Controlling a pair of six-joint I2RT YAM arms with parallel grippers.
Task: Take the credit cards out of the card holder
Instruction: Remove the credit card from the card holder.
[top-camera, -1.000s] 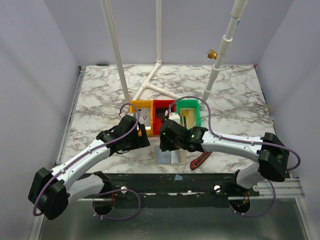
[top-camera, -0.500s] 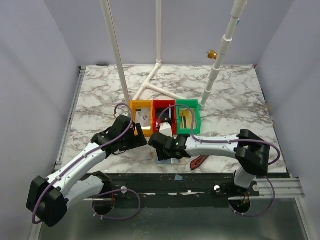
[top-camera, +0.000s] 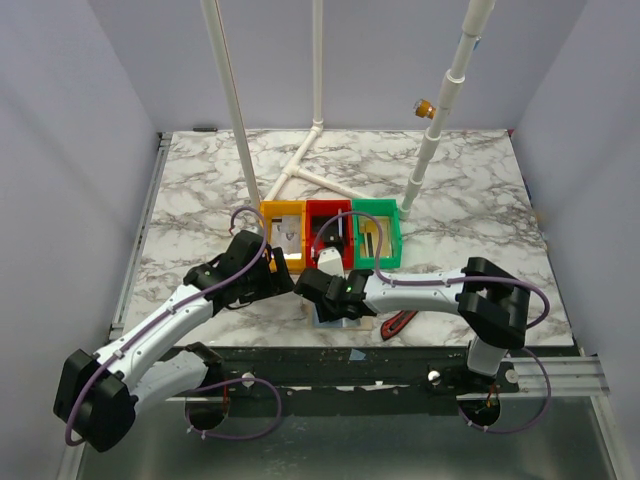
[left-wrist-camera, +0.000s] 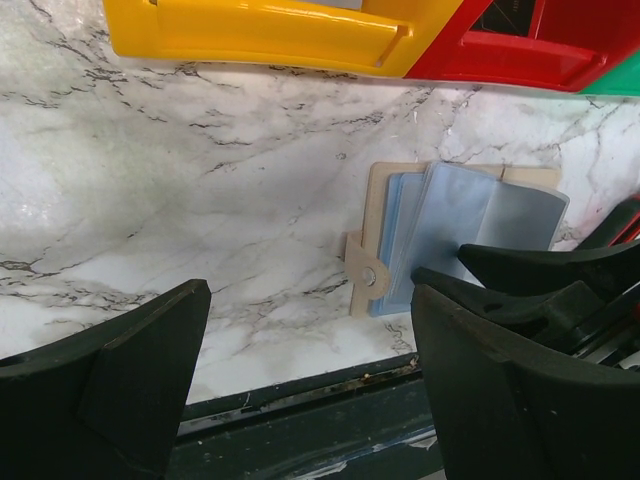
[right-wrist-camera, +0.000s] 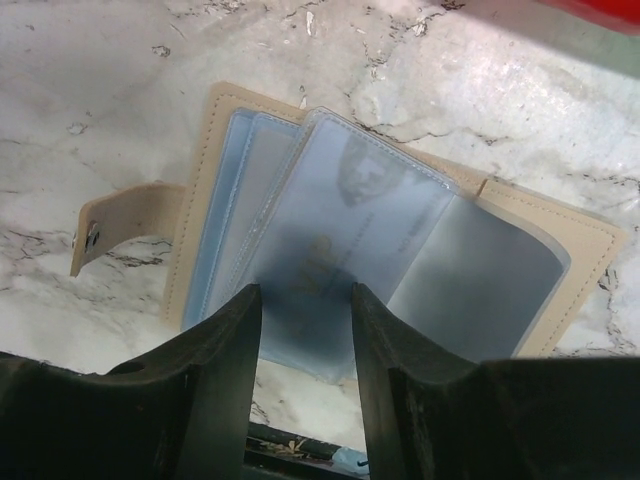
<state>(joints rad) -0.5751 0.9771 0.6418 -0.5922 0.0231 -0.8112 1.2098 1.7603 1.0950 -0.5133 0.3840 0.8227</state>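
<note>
Marble table (top-camera: 200, 200), card holder (right-wrist-camera: 380, 240), 3 bins (top-camera: 329, 204)

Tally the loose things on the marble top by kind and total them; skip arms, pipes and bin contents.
Bins (yellow bin, red bin, green bin): 3
Card holder: 1
Red-and-black tool: 1
Total: 5

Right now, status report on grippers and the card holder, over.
Right gripper closing, low over the card holder. Left gripper open, beside it. Holder open flat, card in sleeve. Nothing blocking.
</note>
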